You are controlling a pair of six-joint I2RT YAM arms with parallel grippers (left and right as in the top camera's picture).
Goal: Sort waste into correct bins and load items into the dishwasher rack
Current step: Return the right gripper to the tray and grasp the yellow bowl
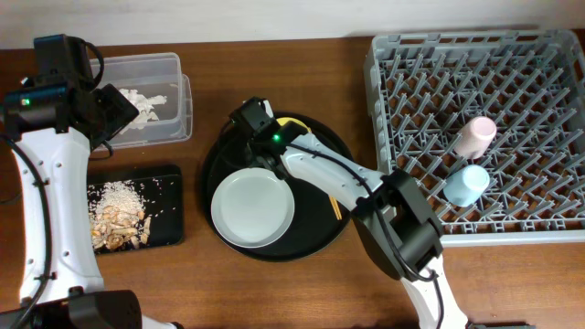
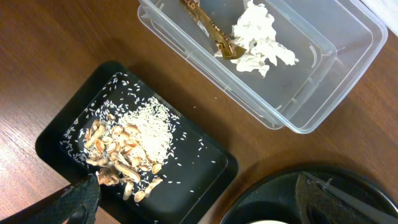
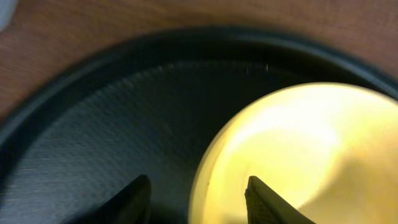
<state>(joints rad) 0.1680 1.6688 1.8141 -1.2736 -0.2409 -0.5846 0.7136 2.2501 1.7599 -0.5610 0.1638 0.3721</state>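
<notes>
My right gripper (image 3: 202,202) is open low over the small yellow bowl (image 3: 298,149), one finger inside its rim and one outside; from overhead it (image 1: 263,128) hides most of the bowl (image 1: 294,122). The pale grey plate (image 1: 253,208) and thin chopsticks (image 1: 335,208) lie on the round tray. The pink cup (image 1: 475,135) and light-blue cup (image 1: 466,183) stand in the dishwasher rack (image 1: 521,73). My left gripper (image 2: 202,205) is open and empty above the black tray (image 2: 193,180) of rice and brown pieces (image 2: 140,134). The clear tub (image 2: 311,106) holds white paper (image 2: 258,40) and the wrapper (image 2: 211,31).
The large round black tray (image 1: 315,239) sits mid-table between the bins and the rack. From overhead the clear tub (image 1: 178,68) is at the back left with the black tray (image 1: 169,196) in front of it. My left arm (image 1: 46,183) runs along the left edge.
</notes>
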